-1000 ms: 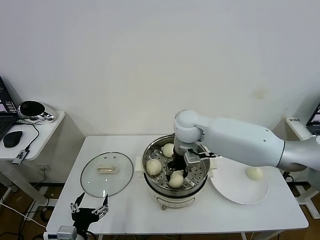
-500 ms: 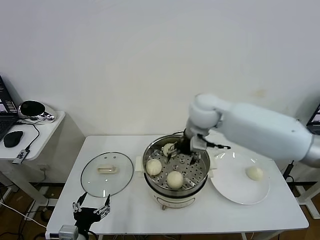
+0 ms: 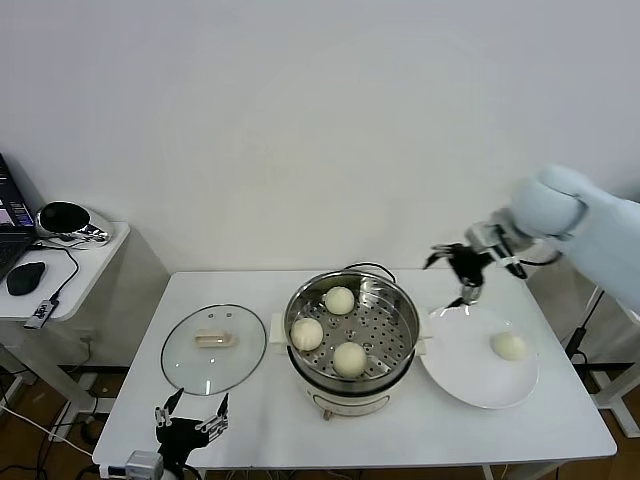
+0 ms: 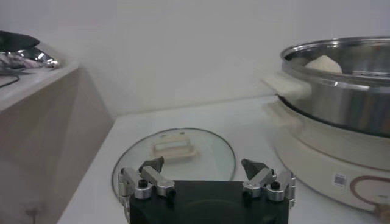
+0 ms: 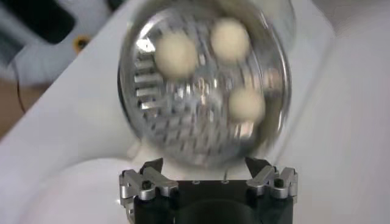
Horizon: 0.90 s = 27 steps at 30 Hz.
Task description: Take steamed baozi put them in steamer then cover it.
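One steamed baozi is left, sitting on the white plate to the right of the steamer, which already has three buns on its perforated tray, so the next grab hinges on the right tool, spread wide and carrying nothing, hanging above the plate's back-left edge with the bun lying forward of it and further to the robot's right. The cover lies flat on the bench left of the steamer, and the left tool, also wide and empty, is parked low just in front of it, so that arm is way closer to the lid. Heads up: the right wrist view is smeared and only shows the steamer, not the plate bun, and most of the right arm is cut off at the frame edge.
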Each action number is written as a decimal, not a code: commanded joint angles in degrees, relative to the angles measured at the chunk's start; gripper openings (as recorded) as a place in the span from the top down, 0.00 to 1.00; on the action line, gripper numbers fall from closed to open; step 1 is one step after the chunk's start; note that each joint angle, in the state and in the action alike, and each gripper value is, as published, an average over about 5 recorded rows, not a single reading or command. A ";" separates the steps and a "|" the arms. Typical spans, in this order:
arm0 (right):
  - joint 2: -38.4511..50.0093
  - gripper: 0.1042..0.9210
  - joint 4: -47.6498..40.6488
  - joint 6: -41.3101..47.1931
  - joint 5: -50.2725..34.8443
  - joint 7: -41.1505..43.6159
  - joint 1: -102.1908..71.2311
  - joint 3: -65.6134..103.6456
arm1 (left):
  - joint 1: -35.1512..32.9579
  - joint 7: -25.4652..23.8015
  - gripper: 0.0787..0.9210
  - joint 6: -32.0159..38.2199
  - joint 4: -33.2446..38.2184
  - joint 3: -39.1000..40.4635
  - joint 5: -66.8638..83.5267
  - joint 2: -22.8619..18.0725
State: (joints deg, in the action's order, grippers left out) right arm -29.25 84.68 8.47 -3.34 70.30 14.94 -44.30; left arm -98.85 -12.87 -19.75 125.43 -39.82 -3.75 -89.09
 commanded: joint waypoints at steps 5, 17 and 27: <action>1.16 0.12 -13.06 2.72 15.67 -1.82 -29.83 24.64 | -1.49 0.00 0.12 0.04 -0.15 0.03 -0.34 0.06; -6.74 0.12 -23.89 -8.02 25.45 -3.01 -30.14 23.96 | -1.81 0.12 0.12 -0.03 -1.11 -0.26 -1.06 -0.69; -11.00 0.12 -29.78 -11.24 29.27 -5.03 -28.25 22.24 | -1.03 0.24 0.12 0.08 -3.54 -0.65 -1.19 -0.95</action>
State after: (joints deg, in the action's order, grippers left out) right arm -36.13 61.92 1.12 20.33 66.54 -11.44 -23.33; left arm -99.89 -12.66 -19.71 122.88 -40.48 -4.89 -90.05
